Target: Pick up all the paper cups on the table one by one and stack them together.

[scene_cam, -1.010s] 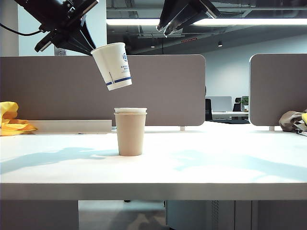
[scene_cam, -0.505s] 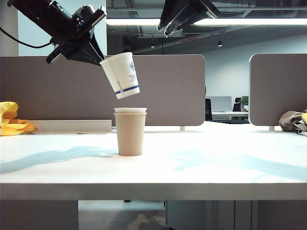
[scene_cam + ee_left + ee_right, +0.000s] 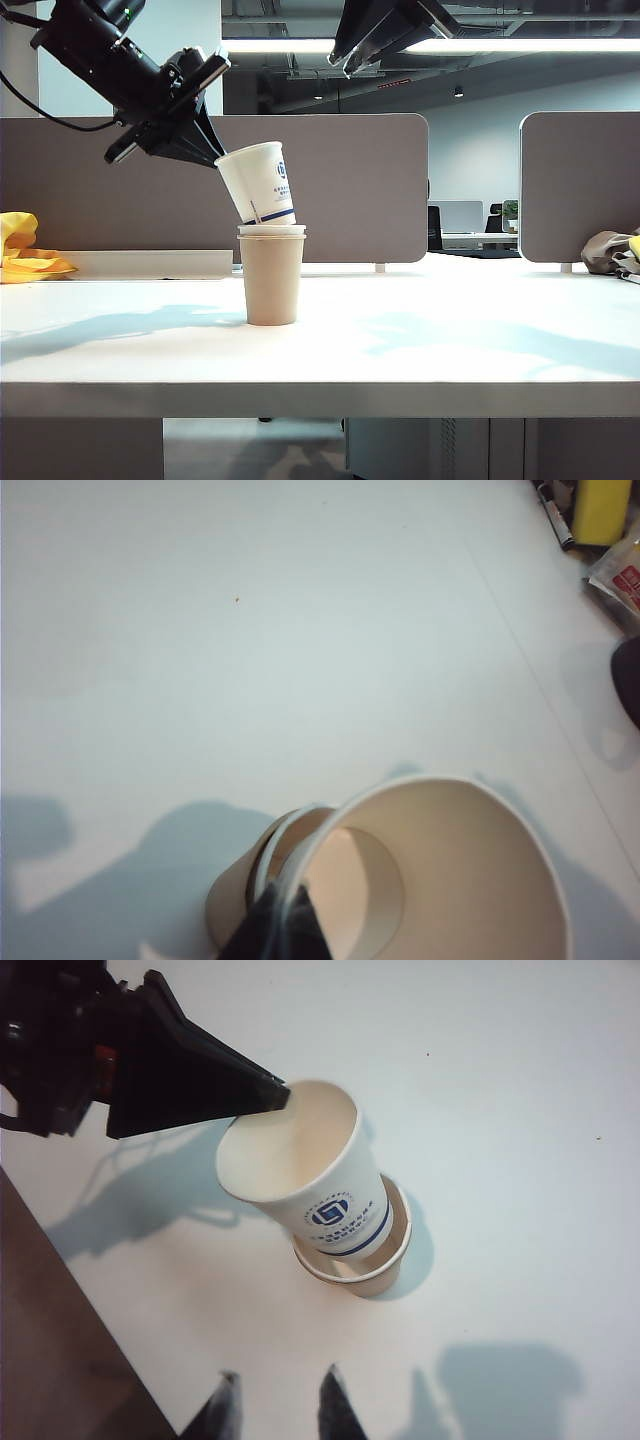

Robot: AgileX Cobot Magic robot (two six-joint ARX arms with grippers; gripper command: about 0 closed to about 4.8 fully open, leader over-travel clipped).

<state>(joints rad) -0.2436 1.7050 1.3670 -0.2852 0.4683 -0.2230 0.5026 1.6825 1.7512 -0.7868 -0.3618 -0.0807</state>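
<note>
A white paper cup (image 3: 265,185) with a blue logo hangs tilted in my left gripper (image 3: 212,157), which is shut on its rim. The cup's base sits at the mouth of a tan cup (image 3: 271,280) standing upright on the table (image 3: 450,340); another white cup's rim (image 3: 272,230) shows inside the tan one. The left wrist view shows the held cup's open mouth (image 3: 450,880) with my fingertips (image 3: 300,925) pinching its rim. From the right wrist view the tilted cup (image 3: 310,1175) leans over the stack (image 3: 385,1260). My right gripper (image 3: 278,1390) is open and holds nothing, high above (image 3: 345,62).
Grey-brown partition panels (image 3: 350,180) stand behind the cups. A yellow cloth (image 3: 25,255) lies at the far left and a bundle (image 3: 615,250) at the far right. A yellow item (image 3: 600,505) and packets lie at the table's edge in the left wrist view.
My left gripper has come down and to the right with the white cup, bringing its base from well above the stack to the stack's mouth. The right arm has not moved.
</note>
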